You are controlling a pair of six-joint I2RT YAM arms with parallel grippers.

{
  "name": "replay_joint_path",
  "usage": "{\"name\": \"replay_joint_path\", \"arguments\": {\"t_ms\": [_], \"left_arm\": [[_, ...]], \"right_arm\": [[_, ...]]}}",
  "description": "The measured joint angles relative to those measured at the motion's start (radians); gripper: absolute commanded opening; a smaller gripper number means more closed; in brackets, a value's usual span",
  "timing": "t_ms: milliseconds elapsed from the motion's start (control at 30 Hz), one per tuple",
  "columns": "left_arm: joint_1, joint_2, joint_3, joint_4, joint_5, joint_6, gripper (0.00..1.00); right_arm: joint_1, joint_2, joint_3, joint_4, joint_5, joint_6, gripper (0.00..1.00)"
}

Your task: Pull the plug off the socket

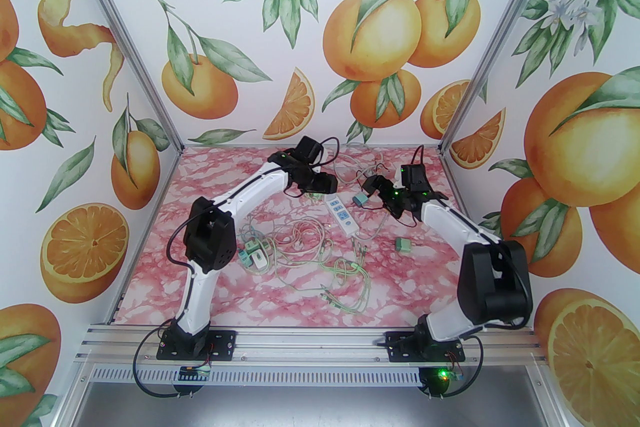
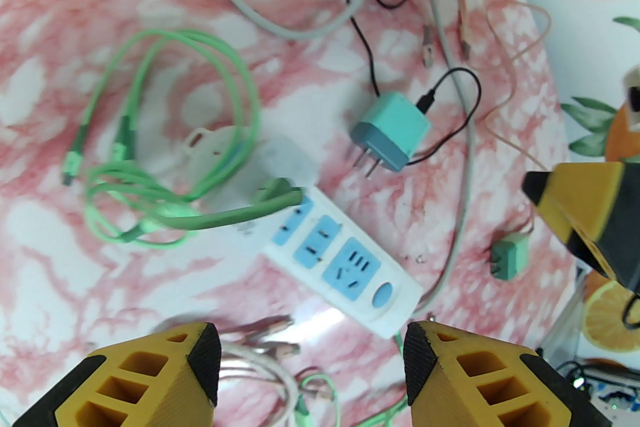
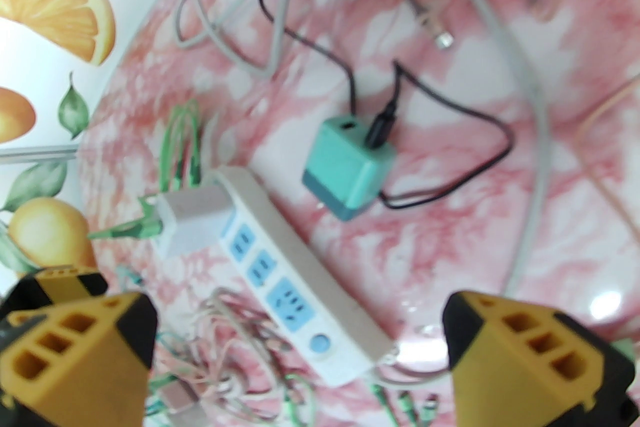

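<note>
From above, the white power strip (image 1: 341, 215) is seen near the middle of the desk (image 1: 250, 307), with the teal plug (image 1: 359, 200) lying free just beside it at 2 o'clock, out of every socket. Its two bare prongs are shown in the left wrist view, pointing toward 7 o'clock. The black cable (image 3: 381, 128) seated in its back is made plain in the right wrist view. There a white block (image 3: 192, 215) with a green lead (image 3: 125, 229) is seen at the strip's 10 o'clock end. The left gripper (image 2: 310, 355) is spread, with nothing between its fingers. The right gripper (image 3: 297, 330) is spread wide and likewise empty.
</note>
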Motion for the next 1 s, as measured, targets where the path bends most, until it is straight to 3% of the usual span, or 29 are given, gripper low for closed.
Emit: {"name": "replay_joint_path", "arguments": {"t_ms": [133, 500, 1000], "left_arm": [[-0.017, 0.027, 0.006, -0.006, -0.010, 0.006, 0.61], [-0.002, 0.123, 0.095, 0.002, -0.113, 0.204, 0.63], [0.037, 0.246, 0.162, 0.007, -0.090, 0.388, 0.60]], "right_arm": [[0.000, -0.003, -0.004, -0.003, 0.027, -0.020, 1.00], [0.000, -0.007, -0.007, -0.008, 0.044, -0.065, 1.00], [0.022, -0.006, 0.044, -0.051, 0.040, -0.097, 1.00]]}}
